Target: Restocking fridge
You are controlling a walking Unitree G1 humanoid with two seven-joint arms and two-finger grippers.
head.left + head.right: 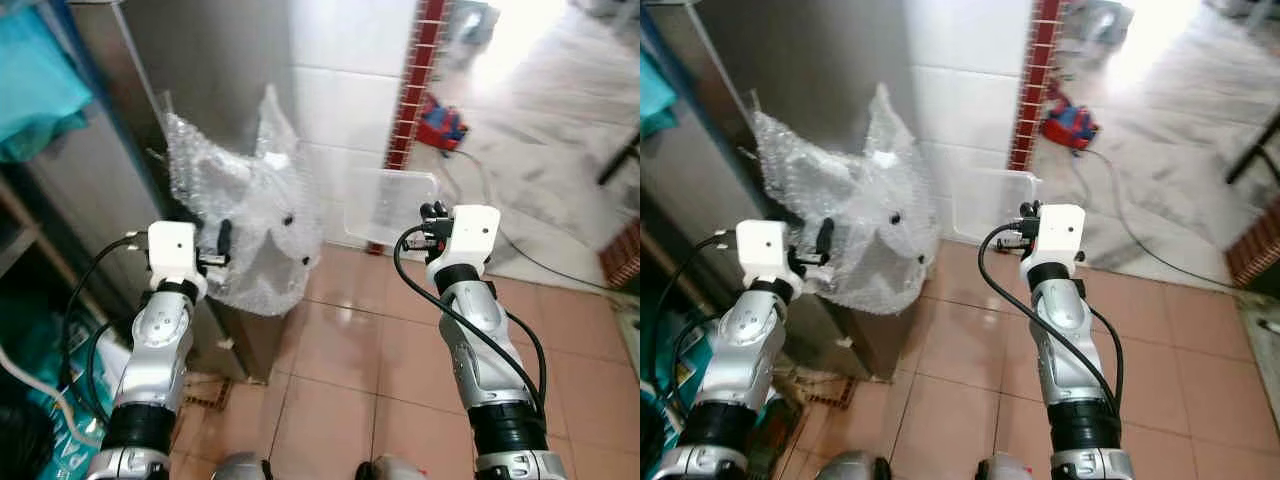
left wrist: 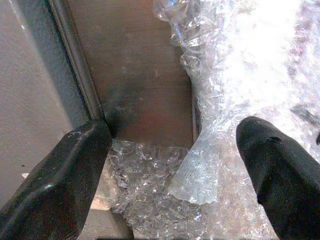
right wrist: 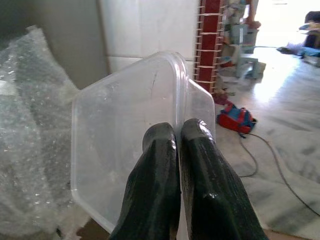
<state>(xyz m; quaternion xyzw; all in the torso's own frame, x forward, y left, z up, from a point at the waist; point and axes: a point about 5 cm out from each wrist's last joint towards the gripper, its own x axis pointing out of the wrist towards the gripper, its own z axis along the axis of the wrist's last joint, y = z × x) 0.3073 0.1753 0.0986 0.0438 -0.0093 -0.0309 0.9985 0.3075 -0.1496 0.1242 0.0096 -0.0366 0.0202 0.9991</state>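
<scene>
Both my silver arms reach forward and slightly up in front of me, elbows bent, wrists about level with each other over the terracotta floor tiles (image 1: 330, 350). My right gripper (image 3: 179, 131) has its two black fingers pressed together on the rim of a clear plastic container (image 3: 125, 145), pinching the edge between them. The container stands on its edge ahead of that gripper, its open side turned toward the bubble wrap (image 1: 245, 215), its far side close to the white tiled wall (image 1: 340, 90). It is a shallow, rectangular, see-through tub with rounded corners and a raised lip, and I can see nothing inside it. My left gripper (image 2: 175, 165) has its fingers (image 2: 65, 180) spread wide apart with nothing between them; it points at the crumpled heap of bubble wrap that sits against the steel side of the fridge (image 1: 190, 70), where a dark vertical edge of the cabinet runs just beside one fingertip. To the right of the container a strip of red tiles (image 1: 412, 85) runs down the wall, and beyond it a red and blue object (image 1: 440, 125) lies on the pale marble floor (image 1: 560, 150) with a thin cable (image 1: 520, 250) trailing from it.
</scene>
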